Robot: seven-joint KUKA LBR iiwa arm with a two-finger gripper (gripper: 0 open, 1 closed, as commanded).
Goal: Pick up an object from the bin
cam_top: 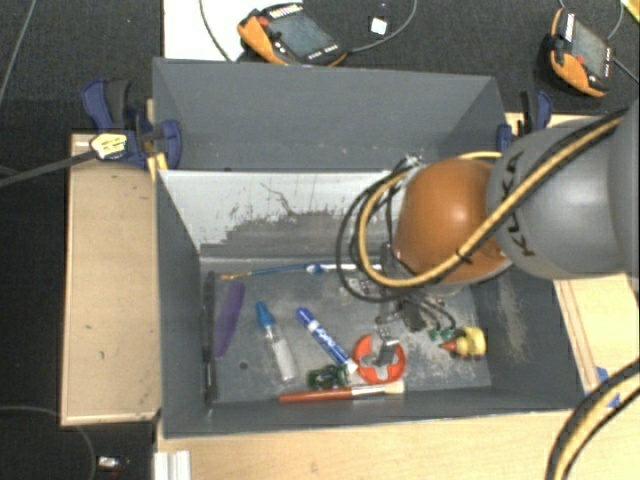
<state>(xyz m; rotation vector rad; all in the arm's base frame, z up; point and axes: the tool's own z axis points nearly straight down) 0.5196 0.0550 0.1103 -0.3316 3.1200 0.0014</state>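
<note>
So, progress check: I'd call this roughly the midpoint, with the actual pick not done. The tool [384, 345] is low inside the bin [185, 308], in the floor's 4 o'clock area, right above an orange-red ring-shaped thing [390, 371] that looks to be lying flat on the bin floor. The tool seems to be touching it or just about to, but the orange wrist cover [445, 223] and cables crowd the spot, so I can't tell whether the tool is released or clenched. I won't claim it's holding anything.

My read is that the approach part is done: the tool is down at object level, over a candidate. What's left is getting a secure grip on something, lifting it, and clearing the walls.

Everything else is loose on the floor:
- a small yellow toy with red and green bits [466, 343] at the tool's 3 o'clock, near but apart
- a blue and white marker [322, 336] at 9 o'clock
- a little green and black piece [327, 376] at about 8 o'clock, just beside the ring
- a thin red stick with a pale tip [335, 394] along the front wall at 7 o'clock, its tip close under the ring
- a clear tube with a blue cap [273, 340] and a purple strip [230, 314] further out at 9 o'clock

Nothing is lifted off the floor as far as I can see.
</note>
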